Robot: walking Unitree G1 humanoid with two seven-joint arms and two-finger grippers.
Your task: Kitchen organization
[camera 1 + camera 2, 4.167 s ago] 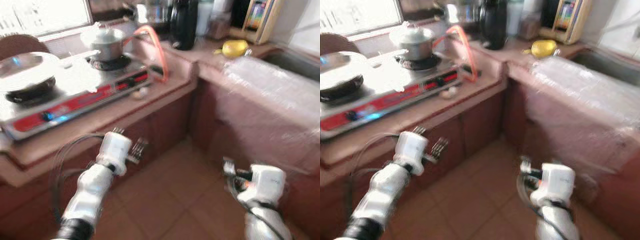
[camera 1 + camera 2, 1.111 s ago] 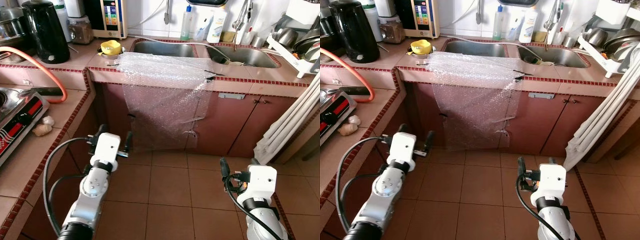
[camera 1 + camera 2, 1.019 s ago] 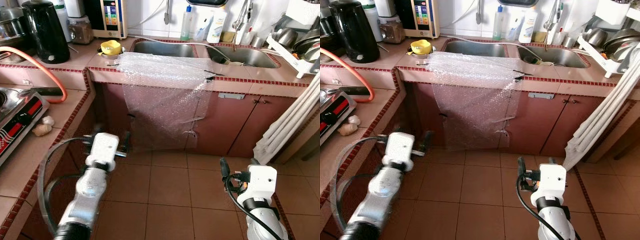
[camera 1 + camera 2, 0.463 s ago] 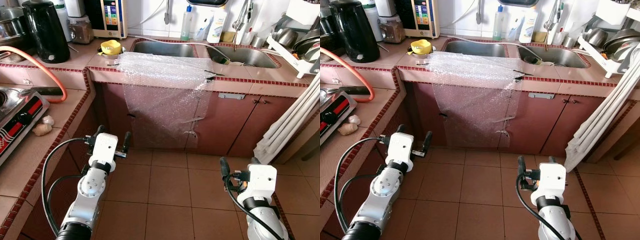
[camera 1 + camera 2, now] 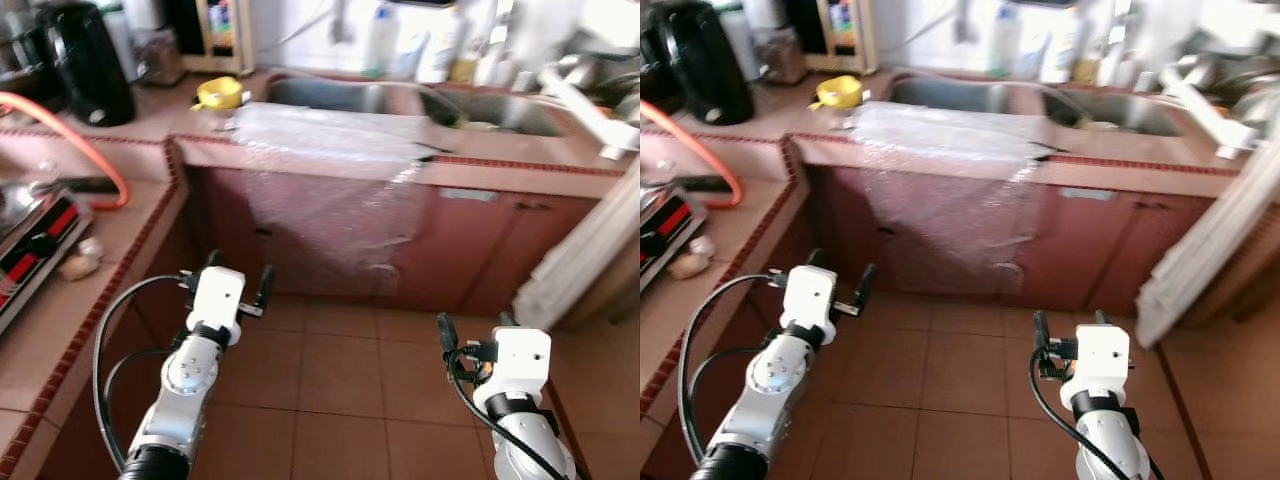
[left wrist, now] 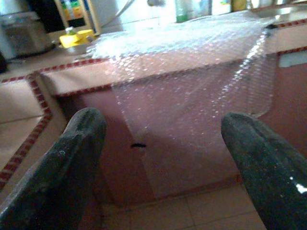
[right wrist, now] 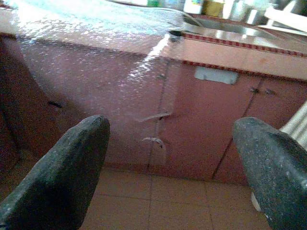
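Blur has crept in since a moment ago: the camera is moving. Both claws, left claw [image 5: 237,281] and right claw [image 5: 470,333], stay spread and empty, low in frame; bubble wrap [image 5: 335,160] drapes the worktop [image 5: 500,172] at upper centre, so no organizing has begun.

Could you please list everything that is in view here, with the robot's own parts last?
bubble wrap: one, clear, draped over the counter edge and down the cabinet front
counter: one, reddish tile, L-shaped
sink: two steel basins, behind the wrap
kettle: one, black, far left corner
yellow item: one, left of the sink
hose: one, orange, on the left counter
stove: one, red-trimmed, left edge
left gripper: open, empty, above the floor
right gripper: open, empty, above the floor
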